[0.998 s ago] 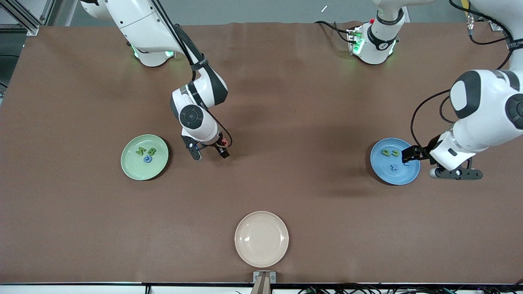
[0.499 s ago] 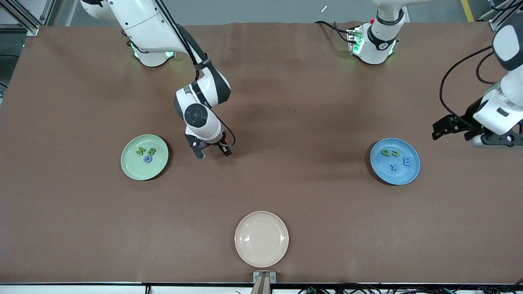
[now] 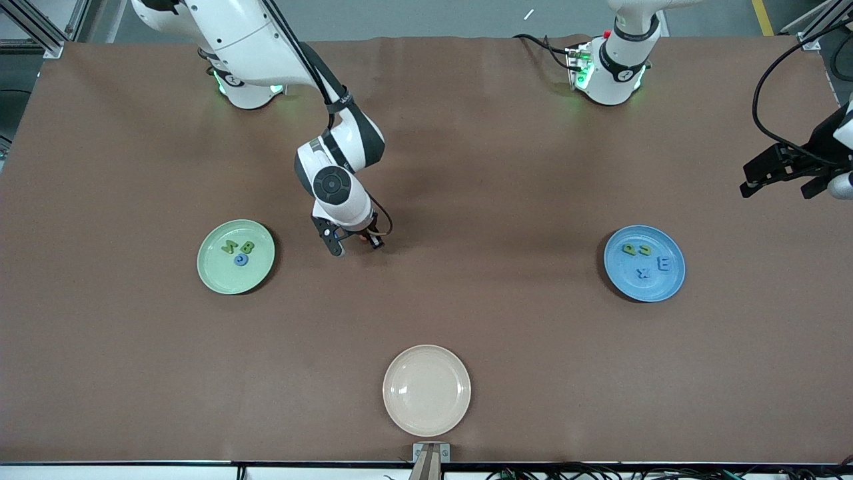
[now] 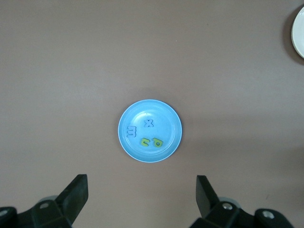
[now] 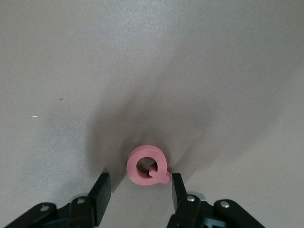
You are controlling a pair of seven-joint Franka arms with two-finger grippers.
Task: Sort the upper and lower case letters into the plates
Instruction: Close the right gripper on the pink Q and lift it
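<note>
cream plate (image 3: pixel 426 390) sits nearest the camera, bare. farther back, mint plate (image 3: pixel 236 257) holds 3 letters and blue plate (image 3: pixel 644 263) holds 4. between them on the desk (image 3: pixel 506 320) lies the red letter q (image 5: pixel 147 165), bracketed by the right gripper (image 3: pixel 357 245), jaws partly closed, contact unclear. judged light, stiff, smooth: pinch across the outer ring. left gripper (image 3: pixel 780 177) waits at the desk's edge, jaws wide.

A wide brown tabletop (image 3: pixel 466 167) fills the front view under even light, with grey floor (image 3: pixel 426 17) along twelve o'clock, an aluminium frame (image 3: pixel 40 30) at eleven, and a cream-beige plate (image 3: pixel 426 390) at six.
</note>
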